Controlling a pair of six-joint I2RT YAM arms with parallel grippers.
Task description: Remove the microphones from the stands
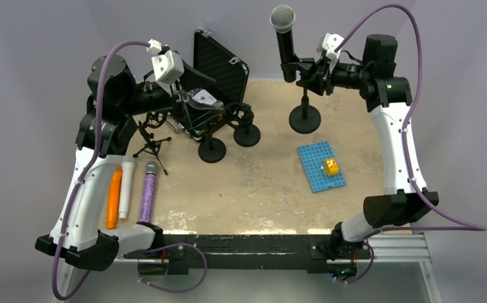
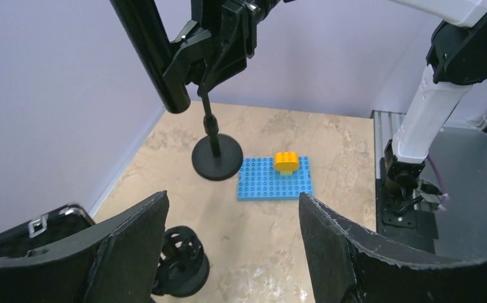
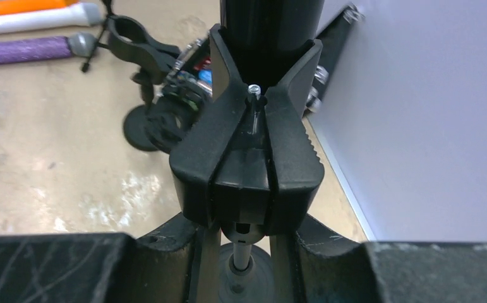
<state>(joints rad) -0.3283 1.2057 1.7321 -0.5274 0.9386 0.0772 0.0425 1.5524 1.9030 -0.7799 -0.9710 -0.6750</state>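
Beige table w/ lilac walls behind. At the far side, the right pincer [image 3: 240,237] is pinching the black clip [image 3: 247,167] of the stand [image 1: 304,117], one finger on each side of it. In this clip the microphone [image 1: 284,45] sits upright, mesh head on top, at approx. 1 o'clock of the table in the top view; it is not yet out of the stand.

At approx. 11 o'clock the left pincer [image 2: 233,202] is spread wide, w/ nothing between its fingers. It hangs over two round-base stands [image 1: 212,150], near a black case [image 1: 223,62].

From the stand, a blue plate [image 1: 315,170] lies at 5 o'clock, w/ a yellow brick [image 1: 331,166] on it. At 8 o'clock of the table an orange mic [image 1: 114,197], a white mic [image 1: 126,187] and a purple mic [image 1: 148,192] lie side by side. A small tripod [image 1: 152,142] stands at 12 o'clock from them.
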